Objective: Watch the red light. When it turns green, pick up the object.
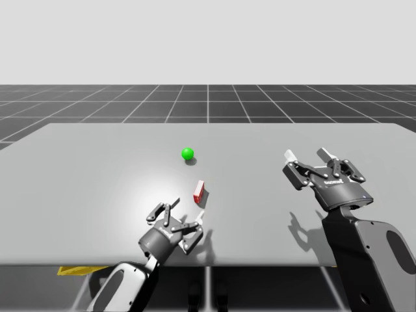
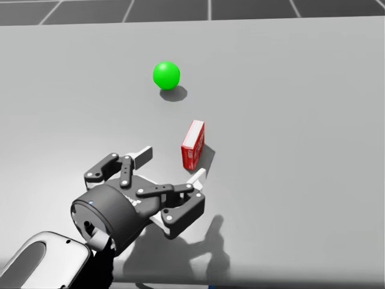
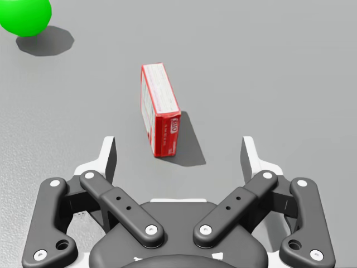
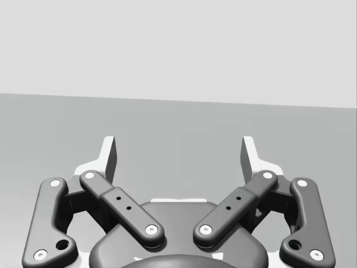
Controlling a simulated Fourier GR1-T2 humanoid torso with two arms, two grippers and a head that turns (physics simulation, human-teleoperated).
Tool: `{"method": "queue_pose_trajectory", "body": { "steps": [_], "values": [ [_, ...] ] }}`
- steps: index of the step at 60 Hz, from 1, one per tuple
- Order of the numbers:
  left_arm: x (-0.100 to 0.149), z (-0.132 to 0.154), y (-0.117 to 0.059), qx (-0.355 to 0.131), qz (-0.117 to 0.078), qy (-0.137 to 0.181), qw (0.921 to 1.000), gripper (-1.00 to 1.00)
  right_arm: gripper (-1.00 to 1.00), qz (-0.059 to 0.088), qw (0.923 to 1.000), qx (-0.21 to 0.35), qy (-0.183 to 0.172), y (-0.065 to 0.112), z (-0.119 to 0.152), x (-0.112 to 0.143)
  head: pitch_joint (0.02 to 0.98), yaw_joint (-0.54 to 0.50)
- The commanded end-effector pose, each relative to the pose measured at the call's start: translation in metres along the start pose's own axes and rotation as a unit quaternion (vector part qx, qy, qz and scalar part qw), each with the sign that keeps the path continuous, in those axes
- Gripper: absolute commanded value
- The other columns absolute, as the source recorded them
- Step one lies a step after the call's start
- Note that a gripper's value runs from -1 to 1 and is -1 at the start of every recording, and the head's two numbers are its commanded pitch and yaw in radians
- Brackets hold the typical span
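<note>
Over grey table (image 1: 78, 195), left tool (image 3: 178, 152) gapes toward red box (image 3: 159, 106).

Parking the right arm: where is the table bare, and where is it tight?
Bare: the table left of the green light and my left gripper; the wide stretch between the red box and my right gripper; the far strip behind the light. Tight: the lane from left gripper to box.

Box (image 2: 192, 144) on table (image 2: 301, 120) btwn light (image 2: 166, 74) & L gripper (image 2: 171, 164).
</note>
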Motion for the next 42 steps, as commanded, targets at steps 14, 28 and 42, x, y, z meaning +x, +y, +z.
{"method": "queue_pose_trajectory", "body": {
  "steps": [14,28,42],
  "values": [
    [0.002,-0.056,0.001,0.029,-0.004,0.022,0.9993,-1.0,-1.0,-0.002,1.0,-0.004,-0.005,-0.002,0.001,0.002,0.829,0.06],
    [0.0,-0.083,-0.001,0.052,-0.008,0.038,0.9979,-1.0,-1.0,-0.002,0.9999,-0.004,-0.009,-0.003,0.001,0.004,0.836,0.05],
    [-0.006,-0.081,-0.002,0.057,-0.007,0.055,0.9968,0.89,-1.0,-0.003,0.9999,-0.006,-0.012,-0.004,0.002,0.005,0.836,0.05]
  ]
}}
